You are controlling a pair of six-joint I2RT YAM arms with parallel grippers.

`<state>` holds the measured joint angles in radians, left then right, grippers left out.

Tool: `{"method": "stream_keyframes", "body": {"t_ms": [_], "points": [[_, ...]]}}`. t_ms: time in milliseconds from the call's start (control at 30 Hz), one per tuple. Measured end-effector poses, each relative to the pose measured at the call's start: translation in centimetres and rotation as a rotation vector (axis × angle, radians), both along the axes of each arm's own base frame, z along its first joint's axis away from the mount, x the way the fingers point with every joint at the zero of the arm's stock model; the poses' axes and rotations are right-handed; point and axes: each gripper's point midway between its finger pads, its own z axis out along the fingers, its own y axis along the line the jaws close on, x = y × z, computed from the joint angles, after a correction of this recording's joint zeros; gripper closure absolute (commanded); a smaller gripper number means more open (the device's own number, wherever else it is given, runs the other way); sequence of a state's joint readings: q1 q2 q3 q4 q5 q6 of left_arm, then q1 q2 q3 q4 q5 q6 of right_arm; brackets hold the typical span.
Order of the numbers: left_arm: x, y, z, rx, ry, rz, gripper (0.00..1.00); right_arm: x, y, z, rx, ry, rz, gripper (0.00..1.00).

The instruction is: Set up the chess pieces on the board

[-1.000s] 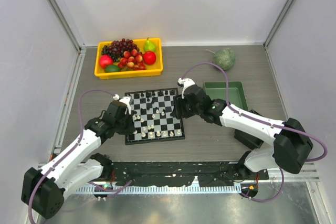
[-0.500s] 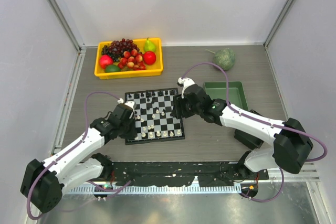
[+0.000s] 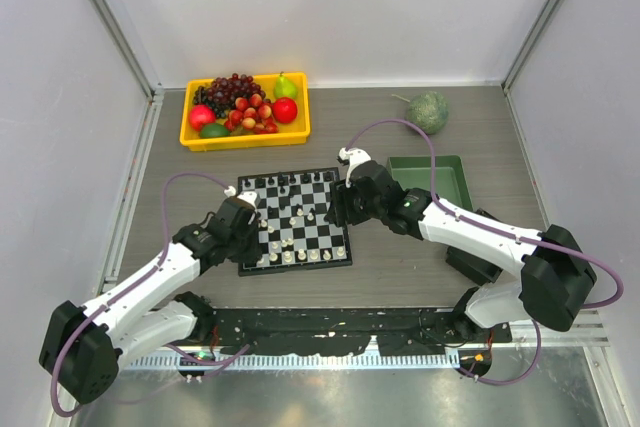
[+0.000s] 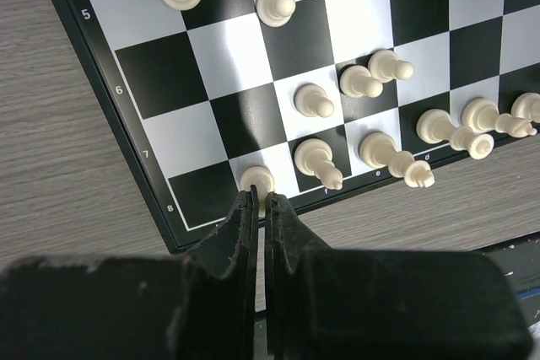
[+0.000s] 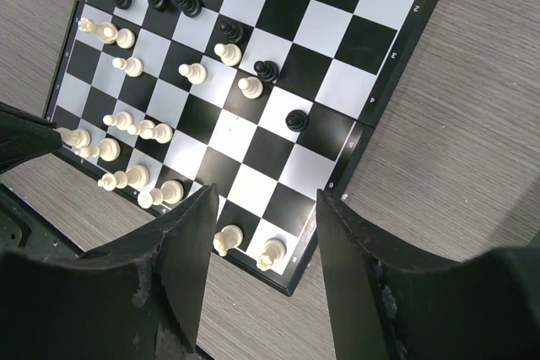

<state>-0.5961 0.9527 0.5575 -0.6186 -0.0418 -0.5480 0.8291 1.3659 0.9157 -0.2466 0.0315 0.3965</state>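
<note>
The board (image 3: 312,233) lies at the table's middle. Black pieces (image 3: 290,183) stand along its far rows, and cream-white pieces (image 3: 295,255) along its near rows, with some mid-board. My left gripper (image 3: 251,219) is over the board's left edge. In the left wrist view (image 4: 260,198) its jaws are almost closed on a white piece (image 4: 256,178) that stands on a white square by the border. My right gripper (image 3: 339,209) is open and empty above the board's right side (image 5: 266,200). Two white pieces (image 5: 228,239) lie below it in the corner.
A yellow fruit tray (image 3: 245,140) stands behind the board. A green tray (image 3: 448,169) sits to the right, partly under my right arm. A green netted ball (image 3: 428,112) lies at the back right. Grey walls close in both sides.
My left gripper has sunk slightly, staying over the board's left edge. My right arm has stayed still.
</note>
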Motion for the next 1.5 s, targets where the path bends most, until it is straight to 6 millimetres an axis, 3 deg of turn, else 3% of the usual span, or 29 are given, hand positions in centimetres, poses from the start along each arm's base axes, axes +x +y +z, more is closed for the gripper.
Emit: {"method": "stream_keyframes", "body": {"t_ms": [367, 500, 767, 900, 1200, 1500], "points": [[-0.1, -0.3, 0.0, -0.026, -0.006, -0.005, 0.93, -0.1, 0.0, 0.0, 0.002, 0.002, 0.002, 0.44], [-0.1, -0.3, 0.0, -0.029, -0.005, -0.001, 0.70, -0.1, 0.1, 0.0, 0.003, 0.004, 0.002, 0.44], [-0.2, -0.3, -0.1, -0.030, 0.000, 0.008, 0.55, -0.1, 0.1, 0.0, 0.004, 0.005, 0.004, 0.44], [-0.1, 0.0, 0.3, -0.026, -0.018, 0.016, 0.53, -0.1, 0.1, 0.0, 0.005, 0.004, 0.005, 0.44], [1.0, -0.6, 3.3, -0.086, -0.118, 0.021, 0.54, 0.0, 0.2, 0.0, 0.007, 0.002, 0.005, 0.44], [0.8, -2.8, 2.7, -0.114, -0.068, -0.054, 0.60, -0.1, 0.2, 0.1, 0.009, 0.003, 0.007, 0.44]]}}
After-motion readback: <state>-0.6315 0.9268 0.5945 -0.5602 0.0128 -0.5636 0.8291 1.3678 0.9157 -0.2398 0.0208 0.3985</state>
